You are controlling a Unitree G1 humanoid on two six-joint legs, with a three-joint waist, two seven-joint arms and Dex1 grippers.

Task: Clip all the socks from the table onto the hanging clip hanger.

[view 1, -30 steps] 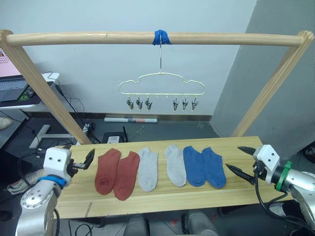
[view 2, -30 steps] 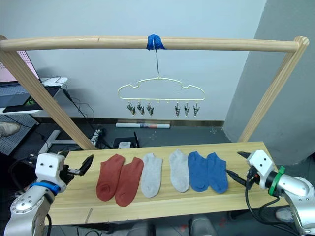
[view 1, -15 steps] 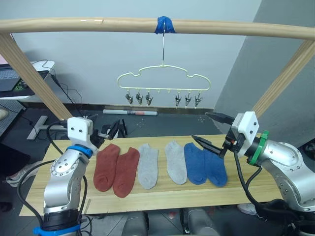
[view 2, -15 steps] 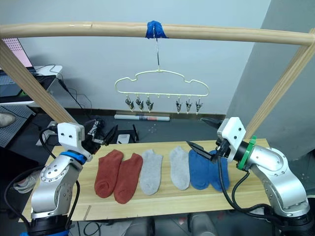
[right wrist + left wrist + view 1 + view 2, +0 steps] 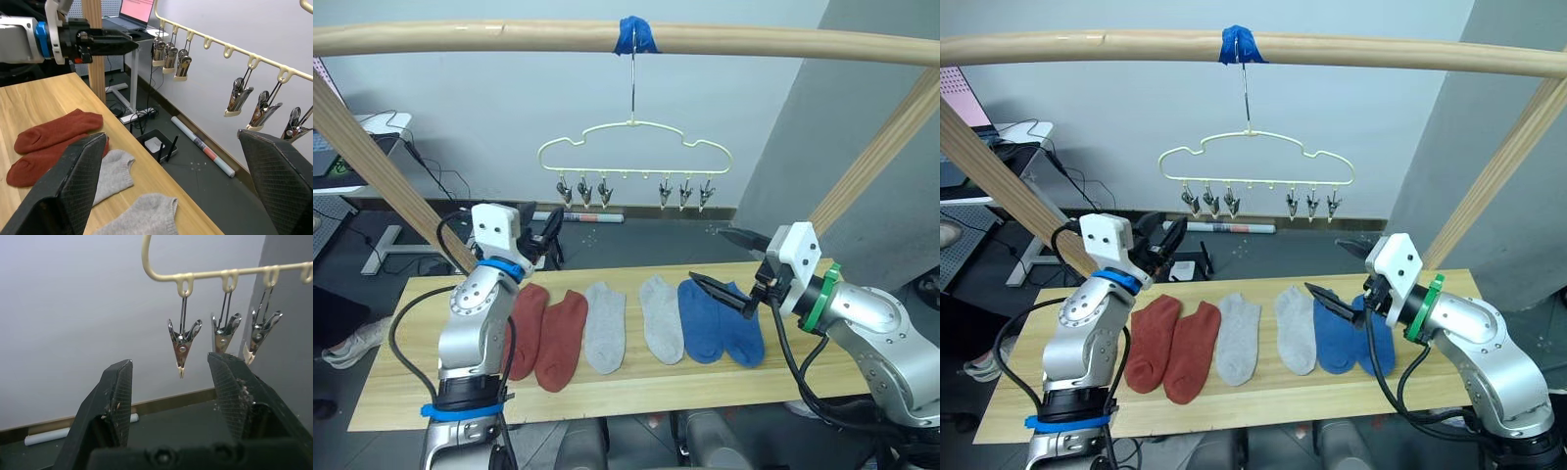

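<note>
Above the table [image 5: 607,392], both arms are raised toward the clip hanger [image 5: 633,157], jaws open.

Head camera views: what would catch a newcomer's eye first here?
Six socks in a row across the table: two rust-red socks, two grey socks, two blue socks. Above hangs the pale yellow clip hanger, its clips bare. Both the left gripper and right gripper are raised, open and empty.
</note>
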